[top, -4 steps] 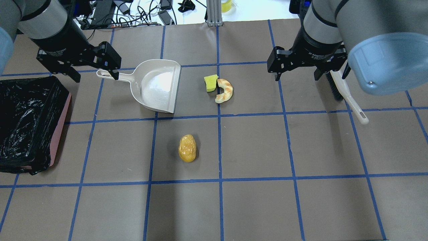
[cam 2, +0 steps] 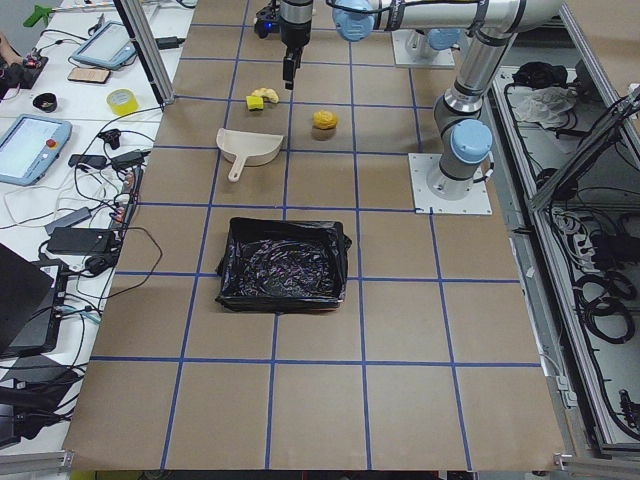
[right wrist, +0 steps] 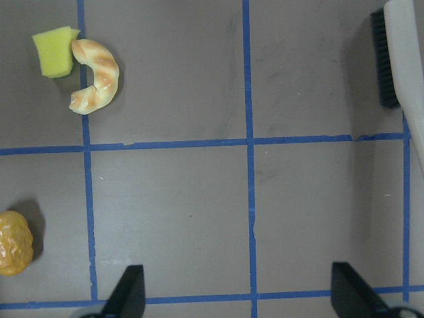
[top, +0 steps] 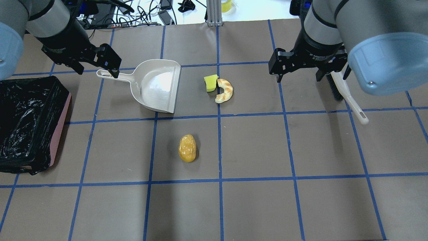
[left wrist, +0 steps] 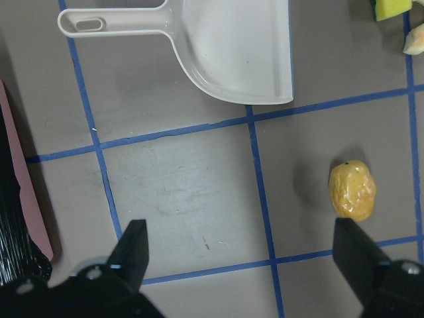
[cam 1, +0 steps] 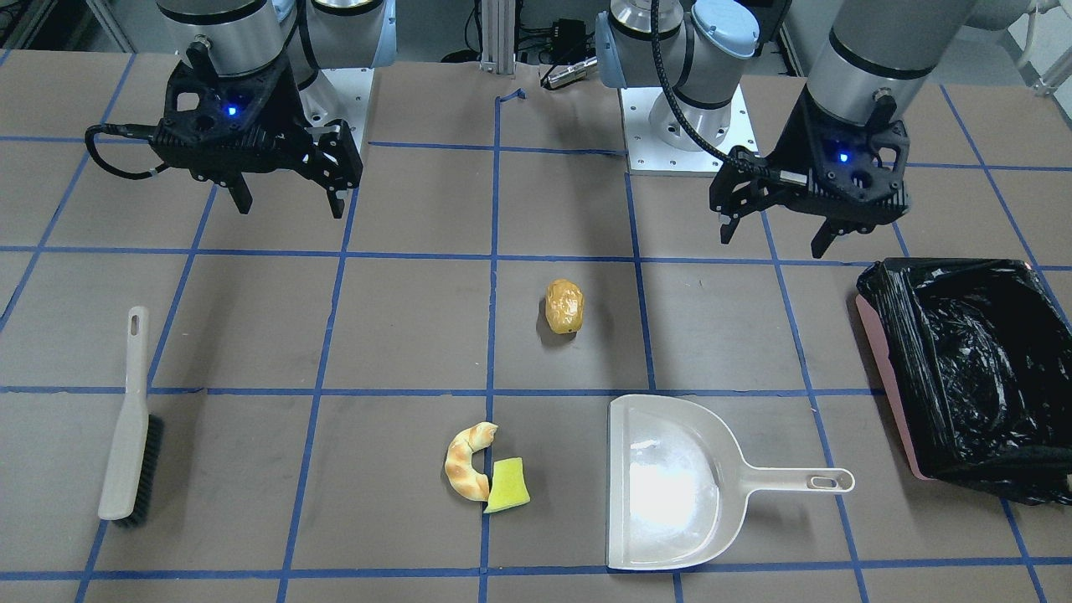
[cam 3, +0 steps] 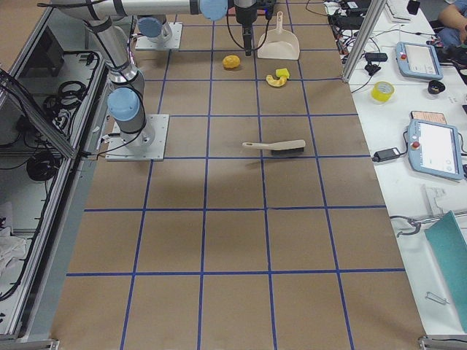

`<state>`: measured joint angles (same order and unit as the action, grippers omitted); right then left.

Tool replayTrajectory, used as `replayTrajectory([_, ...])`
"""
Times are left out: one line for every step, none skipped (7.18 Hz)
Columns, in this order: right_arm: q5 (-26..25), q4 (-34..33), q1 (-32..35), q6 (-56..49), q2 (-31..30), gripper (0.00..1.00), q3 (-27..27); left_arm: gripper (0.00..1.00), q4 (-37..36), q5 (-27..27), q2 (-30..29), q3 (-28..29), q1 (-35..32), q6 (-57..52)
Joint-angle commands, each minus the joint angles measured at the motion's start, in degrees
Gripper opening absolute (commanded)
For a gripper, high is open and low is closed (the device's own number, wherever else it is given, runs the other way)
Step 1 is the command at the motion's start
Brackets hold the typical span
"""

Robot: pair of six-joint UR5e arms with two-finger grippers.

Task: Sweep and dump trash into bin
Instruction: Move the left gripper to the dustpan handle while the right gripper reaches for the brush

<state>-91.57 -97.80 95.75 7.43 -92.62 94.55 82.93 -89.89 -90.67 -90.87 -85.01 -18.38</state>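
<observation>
The trash lies on the table: a tan croissant piece (top: 224,90) (cam 1: 466,462) touching a yellow sponge chunk (top: 210,82) (cam 1: 507,486), and a golden potato lump (top: 187,148) (cam 1: 564,306) apart from them. The pink bin (top: 61,125) (cam 1: 881,368) with its black bag stands at my left. My left gripper (top: 97,69) (cam 1: 775,239) is open and empty, held above the dustpan's handle end in the overhead view. My right gripper (top: 298,77) (cam 1: 289,205) is open and empty, held above the table between the croissant and the brush.
A beige dustpan (top: 158,85) (cam 1: 670,481) lies left of the sponge, its mouth towards the trash and its handle towards the bin. A beige black-bristled brush (top: 347,97) (cam 1: 130,427) lies at the right. Cables and devices sit past the table's far edge.
My left gripper has drifted a little towards the far side of the table, still open. My right gripper has barely shifted. The trash, dustpan, brush and bin have not moved.
</observation>
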Motion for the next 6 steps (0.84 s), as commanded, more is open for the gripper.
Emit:
replayTrajectory([-0.1, 0.1, -3.2, -2.0, 0.4, 1.0, 0.2, 0.98, -5.5, 0.2, -4.3, -0.1, 3.0, -16.0])
replayTrajectory([0.1, 0.4, -9.4, -10.8, 0.3, 1.0, 0.2, 0.95, -6.5, 0.9, -6.1, -0.6, 4.0, -24.3])
replayTrajectory([0.9, 0.0, -15.9, -17.3, 0.5, 1.0, 0.2, 0.95, -11.3, 3.6, -9.1, -1.1, 4.1, -30.9])
replayTrajectory([0.9, -0.2, -19.1, -25.0, 2.1, 1.0, 0.3, 0.95, -15.5, 3.8, -12.3, -1.3, 4.1, -41.7])
replayTrajectory([0.0, -1.9, -22.2, -31.0, 5.5, 1.0, 0.3, 0.95, -17.5, 3.5, -15.2, -1.2, 4.1, -50.6])
replayTrajectory([0.2, -4.3, -25.8, -37.5, 7.9, 1.0, 0.4, 0.95, -19.6, 2.9, -17.9, -0.6, 4.2, -58.7])
